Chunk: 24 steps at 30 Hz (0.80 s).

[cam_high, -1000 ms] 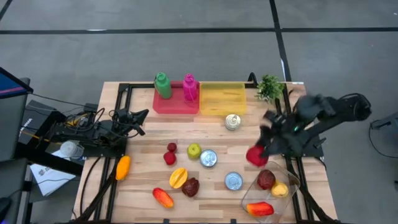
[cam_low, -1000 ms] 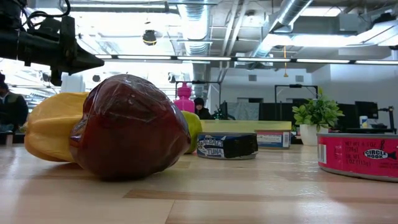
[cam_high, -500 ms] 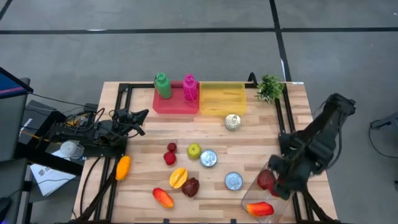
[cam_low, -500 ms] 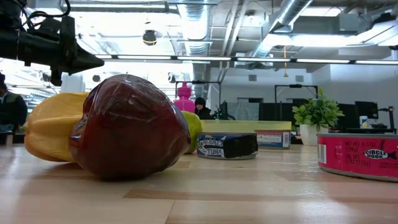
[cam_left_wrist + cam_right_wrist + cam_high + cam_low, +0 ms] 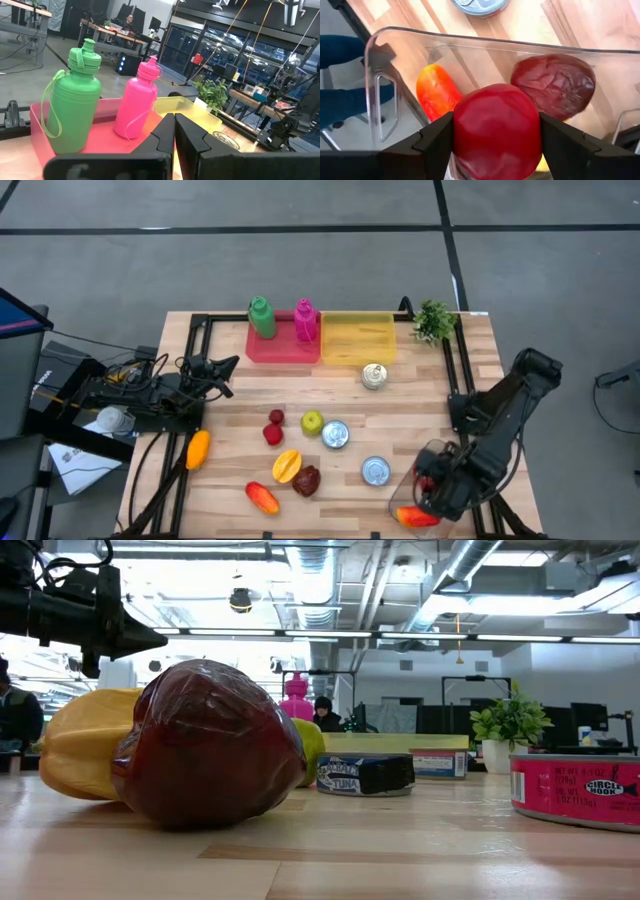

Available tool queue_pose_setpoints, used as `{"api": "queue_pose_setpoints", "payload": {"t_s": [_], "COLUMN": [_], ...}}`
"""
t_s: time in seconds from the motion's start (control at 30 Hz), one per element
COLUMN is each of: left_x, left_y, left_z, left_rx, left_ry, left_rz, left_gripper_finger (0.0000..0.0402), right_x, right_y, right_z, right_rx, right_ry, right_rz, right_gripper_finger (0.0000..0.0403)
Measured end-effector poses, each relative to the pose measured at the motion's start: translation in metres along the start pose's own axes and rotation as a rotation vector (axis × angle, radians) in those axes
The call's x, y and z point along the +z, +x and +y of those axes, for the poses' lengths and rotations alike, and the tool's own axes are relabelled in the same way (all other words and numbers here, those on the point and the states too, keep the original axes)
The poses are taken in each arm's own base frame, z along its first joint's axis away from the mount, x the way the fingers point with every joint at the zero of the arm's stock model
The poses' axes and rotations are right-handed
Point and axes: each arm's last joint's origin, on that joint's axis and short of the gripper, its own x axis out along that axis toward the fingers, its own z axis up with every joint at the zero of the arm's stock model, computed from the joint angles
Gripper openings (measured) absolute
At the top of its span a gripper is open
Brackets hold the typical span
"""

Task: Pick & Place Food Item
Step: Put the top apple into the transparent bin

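Placement step in hand. Right gripper [image 5: 496,137] clamps the red fruit [image 5: 496,131] above the clear container [image 5: 375,60], table's 4 o'clock. Next: lower, release. Left gripper [image 5: 174,131] closed, idle at 9 o'clock.

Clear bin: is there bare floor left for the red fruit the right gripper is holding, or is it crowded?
Tight. In the clear bin, the orange-red fruit lies by one wall and the dark red fruit by the other; bare floor shows beyond the dark red one and between them. The right gripper holds the red fruit over that gap. On the table, the patch before the red tray is open.
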Motion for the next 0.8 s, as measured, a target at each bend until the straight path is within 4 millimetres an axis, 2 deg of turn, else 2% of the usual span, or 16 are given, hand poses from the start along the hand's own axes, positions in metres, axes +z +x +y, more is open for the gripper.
{"api": "queue_pose_setpoints", "payload": {"t_s": [0.13,0.4,0.8], "left_x": [0.0,0.0,0.0], "left_y": [0.0,0.0,0.0], "left_z": [0.0,0.0,0.0], "left_rx": [0.0,-0.001,-0.001], "left_ry": [-0.001,-0.001,-0.002], "left_rz": [0.0,-0.001,-0.002], "left_gripper_finger": [0.0001,0.0001,0.0001], "right_x": [0.0,-0.001,-0.004], "right_y": [0.011,0.047,0.075], "right_z": [0.004,-0.001,-0.008], "right_rx": [-0.007,0.033,0.088], "right_ry": [0.0,0.022,-0.001], "right_rz": [-0.016,-0.046,-0.056], "right_gripper_finger": [0.0256,0.0256,0.0256]}}
